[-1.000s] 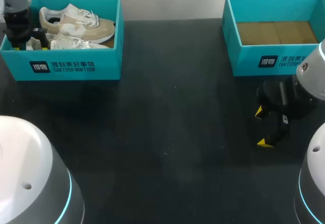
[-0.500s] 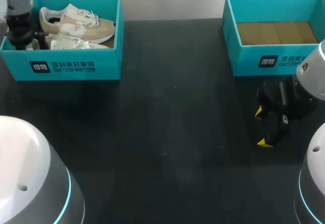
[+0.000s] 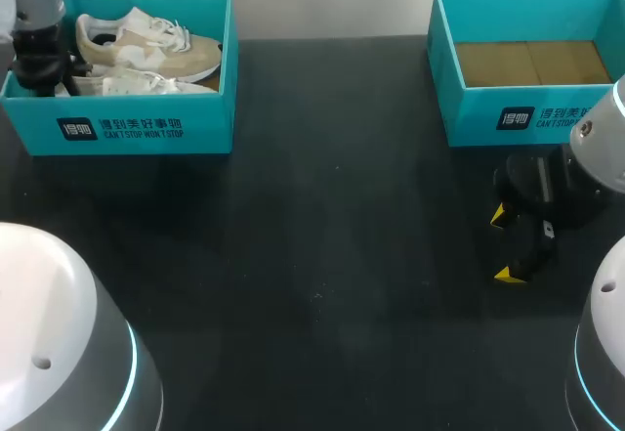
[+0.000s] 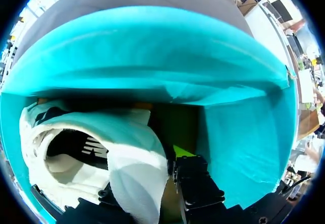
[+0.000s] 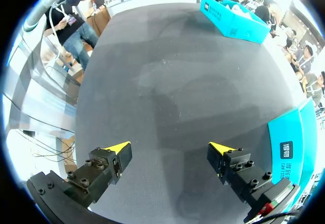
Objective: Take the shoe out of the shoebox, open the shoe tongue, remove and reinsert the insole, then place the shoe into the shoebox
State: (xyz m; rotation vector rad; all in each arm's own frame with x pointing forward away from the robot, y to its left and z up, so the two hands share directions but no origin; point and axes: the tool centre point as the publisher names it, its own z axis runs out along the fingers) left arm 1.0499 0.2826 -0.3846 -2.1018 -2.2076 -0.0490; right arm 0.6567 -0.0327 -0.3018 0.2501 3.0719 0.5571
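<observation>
My left gripper [image 3: 44, 67] is down inside the left shoebox [image 3: 137, 128] at the upper left of the frame, at the box's left end. The teal walls stand close around it, and in the left wrist view one wall rises right ahead. Two beige-and-white sneakers lie side by side in this box. The near sneaker [image 3: 146, 83] has its white heel collar against my left gripper, and the far sneaker [image 3: 146, 48] lies along the back wall. The heel covers part of that gripper, so I cannot tell whether it has hold. My right gripper [image 5: 170, 148] hangs spread wide with nothing in it, at mid right, just below the front wall of the right shoebox [image 3: 498, 118]. That box shows only a brown floor, and the frame edge cuts off its right end. Between the boxes the black table [image 3: 322, 284] lies broad and bare, though my arms' pale housings hide its lower corners.
</observation>
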